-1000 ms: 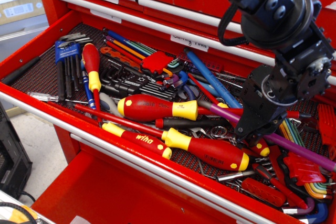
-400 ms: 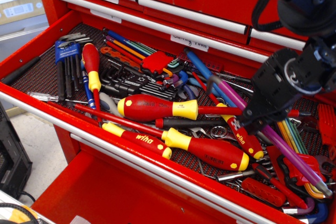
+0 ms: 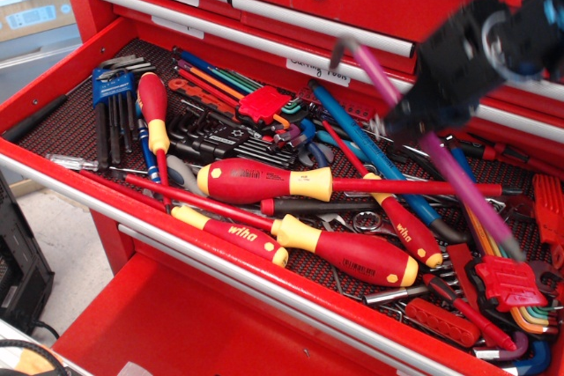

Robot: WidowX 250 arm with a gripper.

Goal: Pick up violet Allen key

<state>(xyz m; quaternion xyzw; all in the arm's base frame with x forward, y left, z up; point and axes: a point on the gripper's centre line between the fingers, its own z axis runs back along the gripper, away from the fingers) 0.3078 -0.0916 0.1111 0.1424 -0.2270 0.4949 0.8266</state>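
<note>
- The black robot gripper (image 3: 414, 121) is carrying the long, thin violet Allen key (image 3: 458, 187), fingers pinching mid-rod.
- The rod is hanging tilted above the red tool drawer (image 3: 53, 94), likely from off-centre grip.

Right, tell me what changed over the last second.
The tool, shut on the violet Allen key, rose nearly straight up, lifting the key out of the drawer with its bent end high. The screwdrivers and other tools stayed put.

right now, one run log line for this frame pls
phase: lifting | gripper: shut on violet Allen key | key: tilted, raised above drawer, bent end up | blue hex key: in drawer
</note>
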